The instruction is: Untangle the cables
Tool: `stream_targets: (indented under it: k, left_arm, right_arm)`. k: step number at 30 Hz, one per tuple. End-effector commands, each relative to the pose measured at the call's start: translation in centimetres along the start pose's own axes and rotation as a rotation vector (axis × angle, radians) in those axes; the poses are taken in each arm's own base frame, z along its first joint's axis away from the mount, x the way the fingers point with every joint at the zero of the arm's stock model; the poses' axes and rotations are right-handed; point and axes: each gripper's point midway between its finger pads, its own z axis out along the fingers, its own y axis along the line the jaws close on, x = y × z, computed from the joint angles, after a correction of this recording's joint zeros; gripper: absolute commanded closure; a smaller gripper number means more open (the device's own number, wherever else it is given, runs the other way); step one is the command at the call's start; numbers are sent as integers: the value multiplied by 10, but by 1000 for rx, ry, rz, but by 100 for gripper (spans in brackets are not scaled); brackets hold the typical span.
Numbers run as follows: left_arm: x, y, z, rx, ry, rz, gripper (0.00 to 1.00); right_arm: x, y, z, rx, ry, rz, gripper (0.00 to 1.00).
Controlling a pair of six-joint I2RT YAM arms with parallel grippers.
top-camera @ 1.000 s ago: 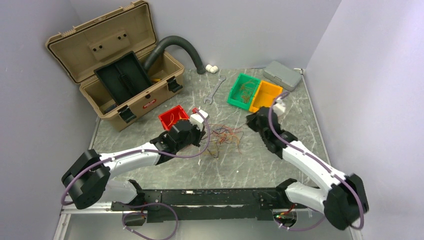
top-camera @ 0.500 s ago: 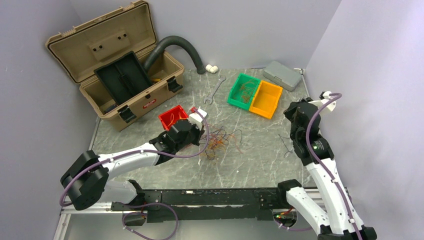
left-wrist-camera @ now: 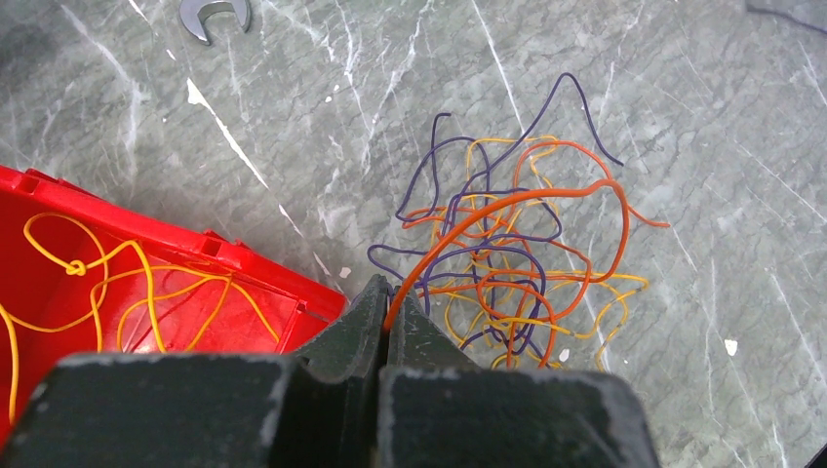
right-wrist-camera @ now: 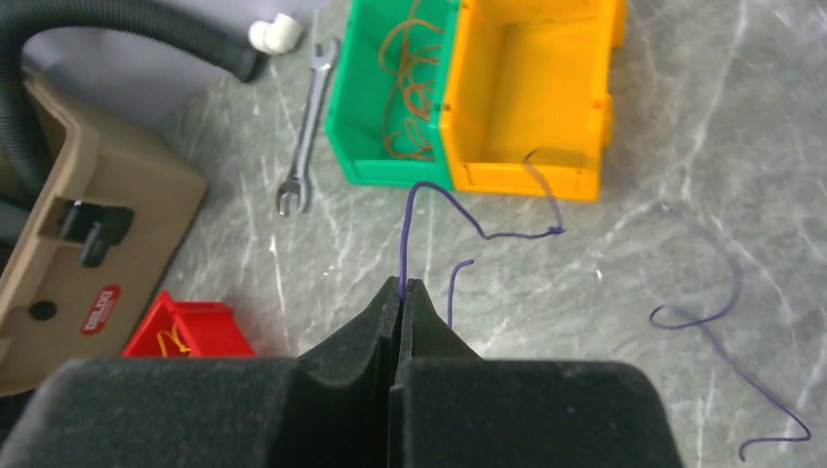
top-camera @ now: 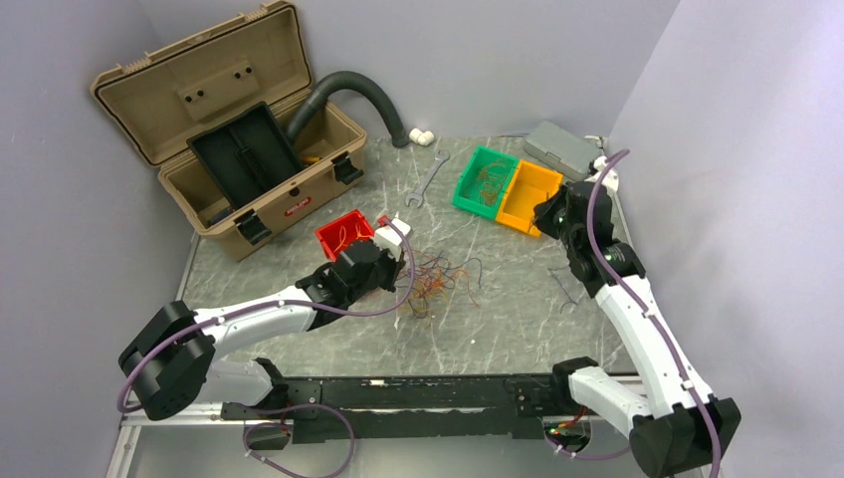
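The cables are a palm-sized tangle (top-camera: 438,277) of orange, yellow and purple wires on the marble table; it also shows in the left wrist view (left-wrist-camera: 507,263). My left gripper (top-camera: 398,261) (left-wrist-camera: 395,292) is at the tangle's left edge, beside the red bin, shut on one end of a thick orange wire (left-wrist-camera: 527,195) that arcs over the tangle. My right gripper (top-camera: 545,214) (right-wrist-camera: 403,286) is raised near the orange bin, shut on a purple wire (right-wrist-camera: 429,195) that curls ahead toward that bin. The same purple wire (right-wrist-camera: 722,302) trails over the table at the right.
A red bin (top-camera: 343,234) (left-wrist-camera: 195,239) holds yellow wire. A green bin (top-camera: 485,179) (right-wrist-camera: 390,171) holds brown wire next to an orange bin (top-camera: 529,194) (right-wrist-camera: 527,175). An open tan toolbox (top-camera: 249,149), dark hose (top-camera: 363,90), wrench (top-camera: 428,179), white fitting (top-camera: 422,136) and grey case (top-camera: 562,149) stand behind.
My right arm left the tangle with a purple wire, swung out to the far right, and has now come back toward the orange bin. My left gripper has stayed at the tangle.
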Motion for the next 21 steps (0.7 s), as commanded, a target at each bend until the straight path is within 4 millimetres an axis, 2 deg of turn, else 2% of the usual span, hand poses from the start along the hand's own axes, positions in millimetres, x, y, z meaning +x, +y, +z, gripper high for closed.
stream_targets:
  k: [1,6,11,16,21]
  left_arm:
    - [-19,-2,-4,3,-67,-17,100]
    - [-19,-2,-4,2,-68,-18,100]
    - [-19,-2,-4,7,-66,-18,100]
    - [-18,-4,-3,14,-61,-17,100]
    - [-18,-3,-3,12,-63,-17,100]
  right_arm:
    - [-62,57,-23,-186,-106,-39,100]
    - [-127,93,-47,-238,-234,-73,100]
    - [-190,112,-71,-229,-387,-100,100]
    - [-224,131,-74,-254,-449,-104,100]
    - [-248,138,-56,-253,-484,-84,100]
